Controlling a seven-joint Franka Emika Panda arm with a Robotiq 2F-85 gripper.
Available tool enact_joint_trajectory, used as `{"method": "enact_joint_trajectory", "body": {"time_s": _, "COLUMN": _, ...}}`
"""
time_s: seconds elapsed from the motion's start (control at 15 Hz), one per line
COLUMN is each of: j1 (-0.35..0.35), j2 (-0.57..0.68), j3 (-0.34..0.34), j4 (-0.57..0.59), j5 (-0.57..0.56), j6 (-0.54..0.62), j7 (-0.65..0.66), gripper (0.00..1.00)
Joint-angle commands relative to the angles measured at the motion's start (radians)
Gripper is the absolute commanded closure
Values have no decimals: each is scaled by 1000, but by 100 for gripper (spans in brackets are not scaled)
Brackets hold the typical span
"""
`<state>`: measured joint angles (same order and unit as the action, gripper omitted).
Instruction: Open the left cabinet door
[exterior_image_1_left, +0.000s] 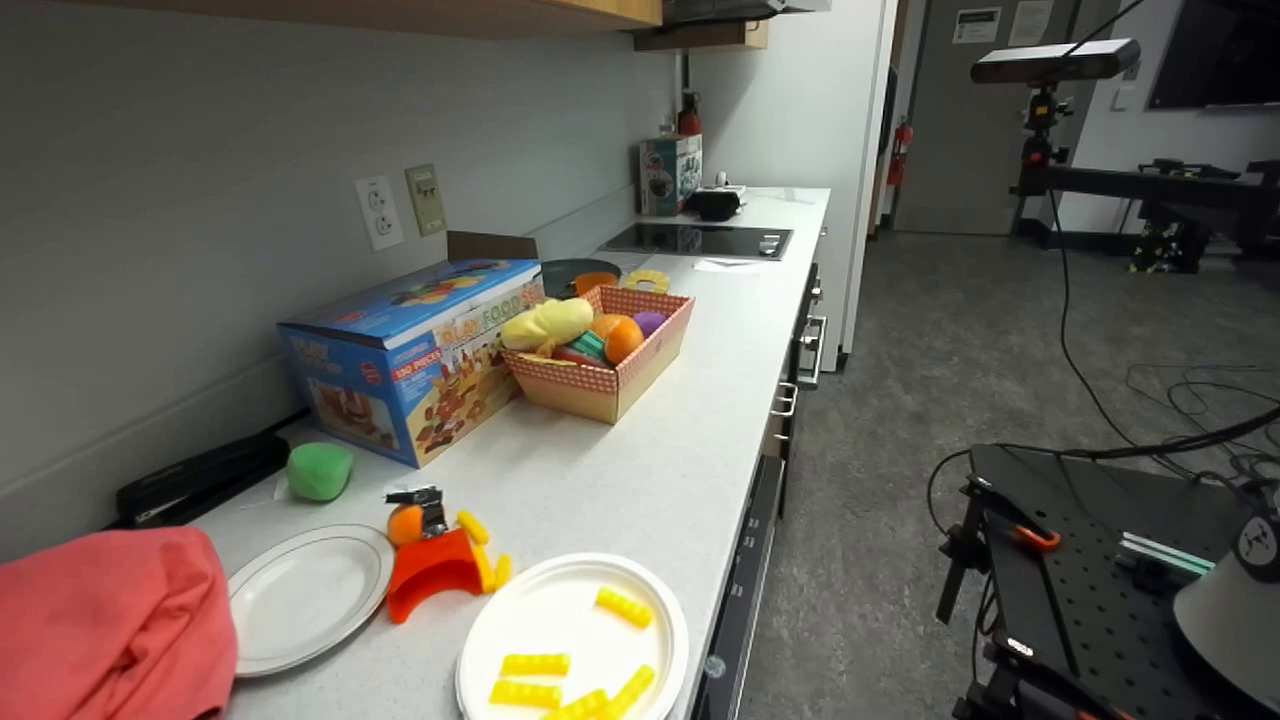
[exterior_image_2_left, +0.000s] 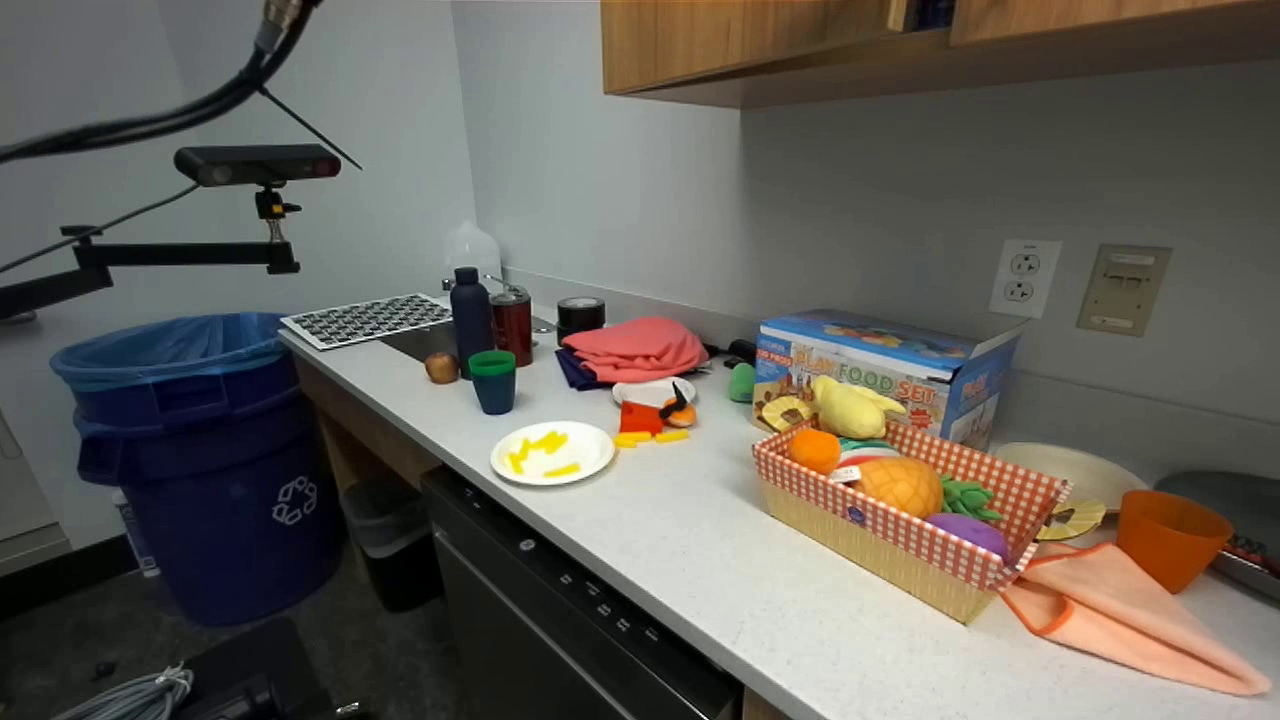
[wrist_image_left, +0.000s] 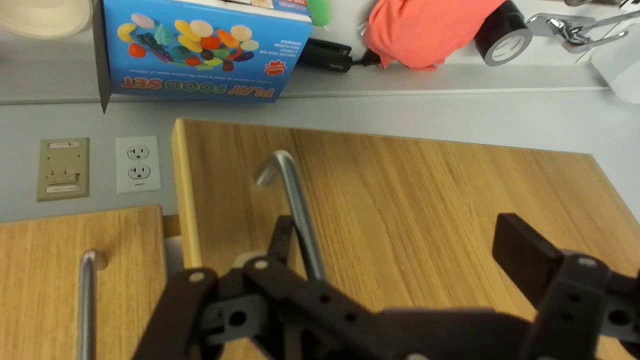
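As the left cabinet door (wrist_image_left: 425, 235) stands ajar toward four o'clock in the wrist view, it probably swings light but rigid; its slick-looking handle (wrist_image_left: 300, 215), toward seven, is best hooked; the fingers (wrist_image_left: 520, 252) stand apart, handle contact unclear.

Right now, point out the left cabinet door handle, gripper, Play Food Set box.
Left cabinet door handle (wrist_image_left: 300, 212): wrist view, on its metal bar.
Gripper (wrist_image_left: 400, 240): wrist view, midway between its spread fingertips.
Play Food Set box (exterior_image_2_left: 880, 377): in an exterior view, on its lettered front.
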<state>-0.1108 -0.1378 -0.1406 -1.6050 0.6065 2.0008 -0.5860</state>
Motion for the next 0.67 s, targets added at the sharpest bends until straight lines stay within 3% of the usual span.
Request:
{"method": "enact_joint_trajectory", "body": {"time_s": 0.0, "j1": 26, "j2": -150, "j3": 14, "j4": -134, "j5": -91, "j6": -67, "j7": 83, "gripper": 0}}
{"method": "enact_joint_trajectory", "body": {"time_s": 0.4, "j1": 16, "j2": -292, "j3": 63, "j4": -255, "j5": -378, "j6": -40, "j7": 280, "gripper": 0}}
{"method": "enact_joint_trajectory", "body": {"time_s": 0.6, "j1": 22, "j2": -343, "j3": 73, "j4": -302, "j5": -466, "j6": -49, "j7": 347, "gripper": 0}}
